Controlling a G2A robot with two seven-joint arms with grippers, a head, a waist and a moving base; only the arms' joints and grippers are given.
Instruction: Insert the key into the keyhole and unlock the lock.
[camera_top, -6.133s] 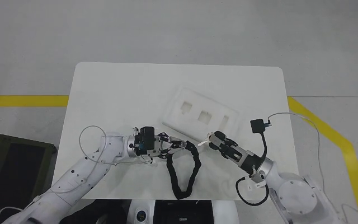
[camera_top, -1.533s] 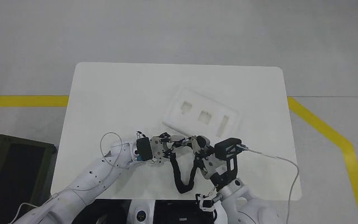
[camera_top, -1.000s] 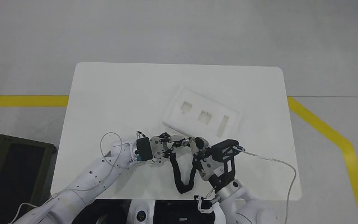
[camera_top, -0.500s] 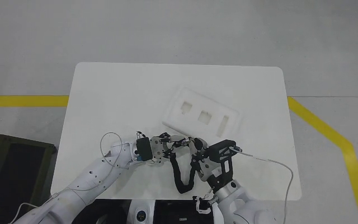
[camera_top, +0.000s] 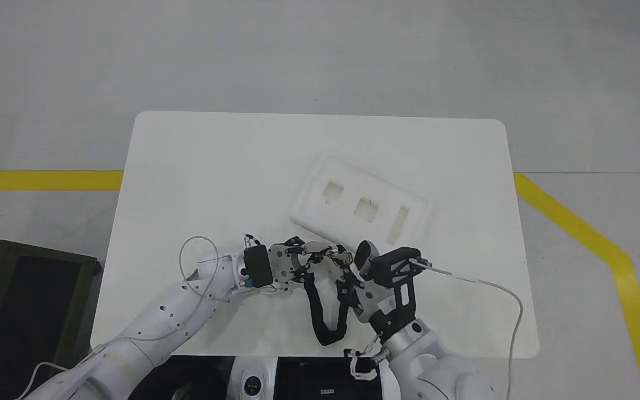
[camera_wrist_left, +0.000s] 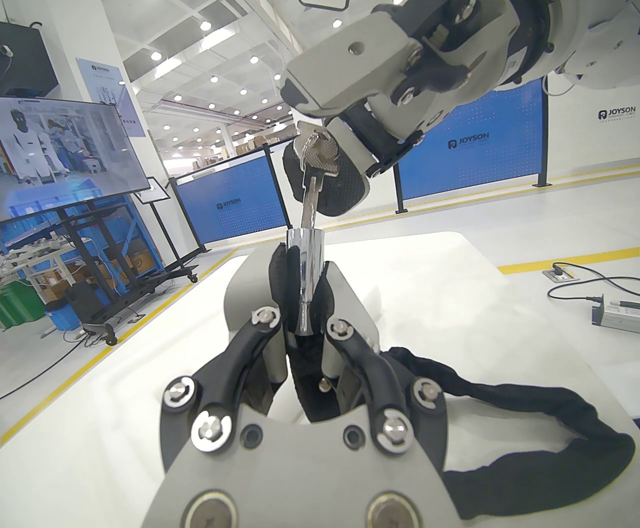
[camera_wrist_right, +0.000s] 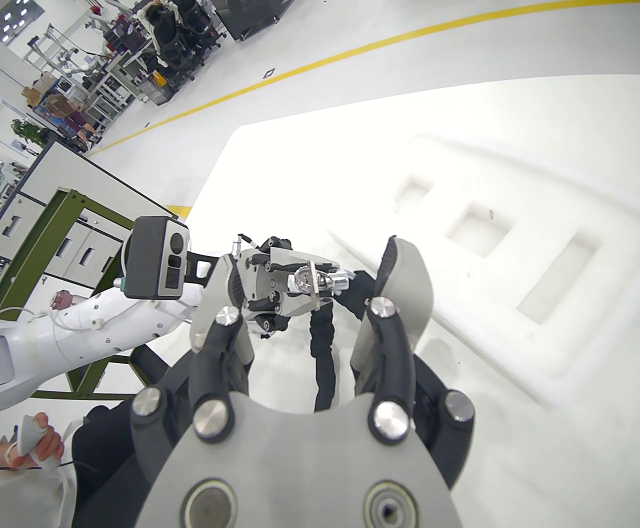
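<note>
Left tool clamps lock; its wrist view shows key tip inserted.

— What colour was the key between the fingers of the right gripper?
— Silver, with a cross-hatched head.
— And the lock between the fingers of the left gripper?
— Shiny chrome, and its chain sleeve was black.
— The pads?
— Black, finely dimpled.

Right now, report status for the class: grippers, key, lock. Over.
Left gripper shut on lock. Right gripper open around key. Key blade in keyhole. Chain trails aside, clear of key.
</note>
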